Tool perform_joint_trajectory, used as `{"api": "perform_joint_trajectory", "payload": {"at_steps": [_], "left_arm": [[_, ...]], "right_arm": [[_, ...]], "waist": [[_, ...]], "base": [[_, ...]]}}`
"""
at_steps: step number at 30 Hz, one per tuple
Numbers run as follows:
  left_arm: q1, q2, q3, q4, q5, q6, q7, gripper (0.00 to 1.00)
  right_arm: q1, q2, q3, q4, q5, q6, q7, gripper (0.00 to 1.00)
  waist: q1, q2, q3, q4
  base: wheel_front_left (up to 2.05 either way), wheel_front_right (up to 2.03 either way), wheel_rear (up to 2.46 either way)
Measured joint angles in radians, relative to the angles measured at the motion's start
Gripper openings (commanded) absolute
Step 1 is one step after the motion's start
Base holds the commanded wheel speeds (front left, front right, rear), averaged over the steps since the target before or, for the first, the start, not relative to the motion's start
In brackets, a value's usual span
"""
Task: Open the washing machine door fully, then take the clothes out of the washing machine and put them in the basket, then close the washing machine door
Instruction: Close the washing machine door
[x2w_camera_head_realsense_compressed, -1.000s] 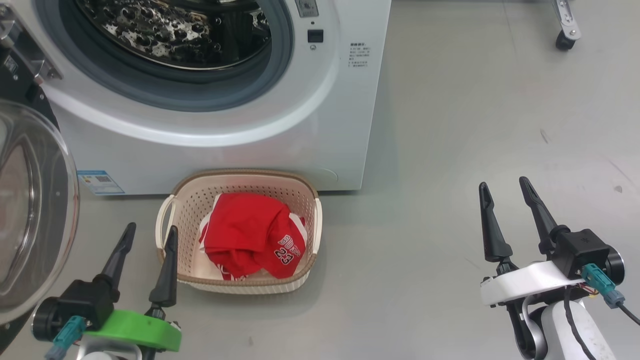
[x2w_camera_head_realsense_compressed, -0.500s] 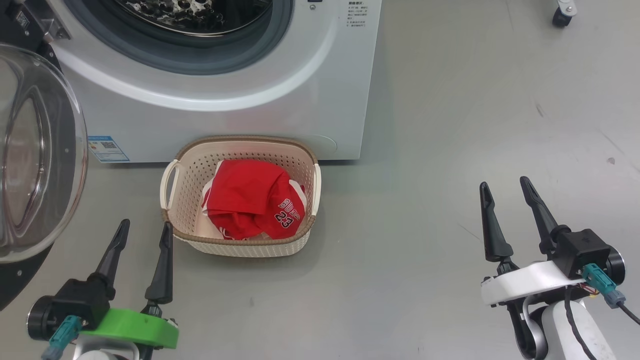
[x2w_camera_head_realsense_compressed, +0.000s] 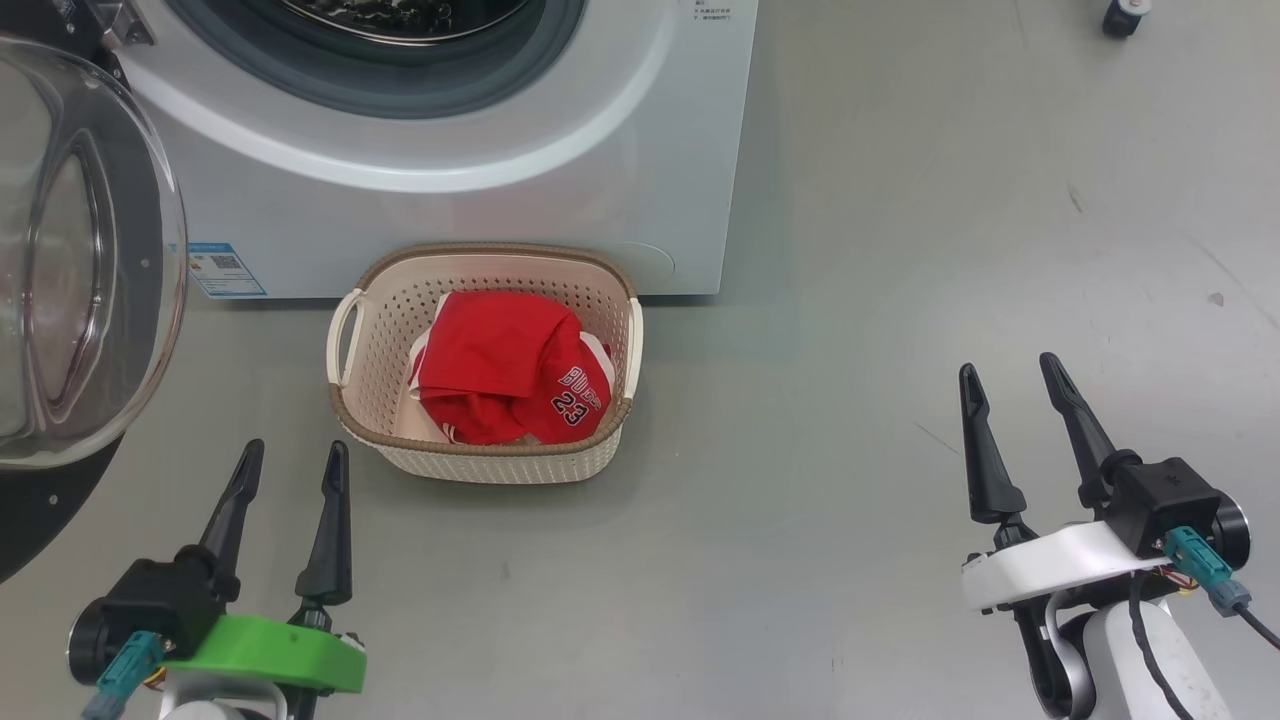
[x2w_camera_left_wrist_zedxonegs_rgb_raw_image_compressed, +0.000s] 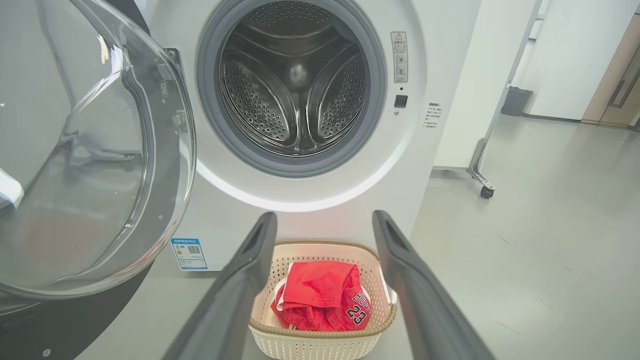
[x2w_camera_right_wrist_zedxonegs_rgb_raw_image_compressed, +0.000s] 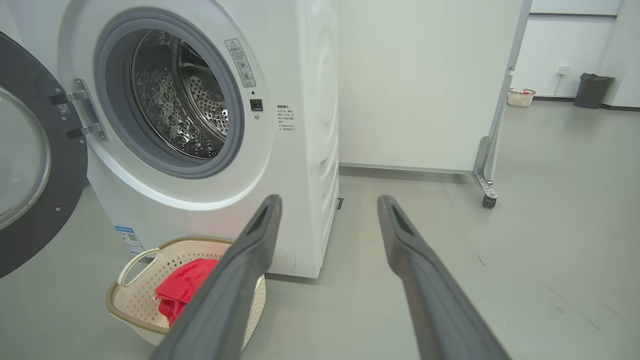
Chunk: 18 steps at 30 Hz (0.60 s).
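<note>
- The head view has slid down the washing machine since a second ago: the camera moved, not the basket
- Left gripper and right gripper both spread wide, empty
- Red clothes lie bunched in the basket, just ahead of the left gripper, number 23 up
- Drum looks empty; the door hangs open left of the left gripper, so closing it likely remains
</note>
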Motion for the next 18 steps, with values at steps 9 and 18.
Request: {"api": "perform_joint_trajectory", "payload": {"at_steps": [9,18], "left_arm": [[0.000,0.002,0.008,-0.011,0.018,0.000,0.000,1.00],[0.000,0.002,0.008,-0.011,0.027,0.000,0.000,1.00]], "right_arm": [[0.000,0.000,0.000,0.001,0.000,0.000,0.000,1.00],[0.000,0.000,0.002,0.002,0.000,0.000,0.000,1.00]], "waist": [[0.0000,0.0000,-0.003,0.000],[0.0000,0.0000,-0.006,0.001]], "base": [[-0.10,0.10,0.00],[0.00,0.00,0.00]]}}
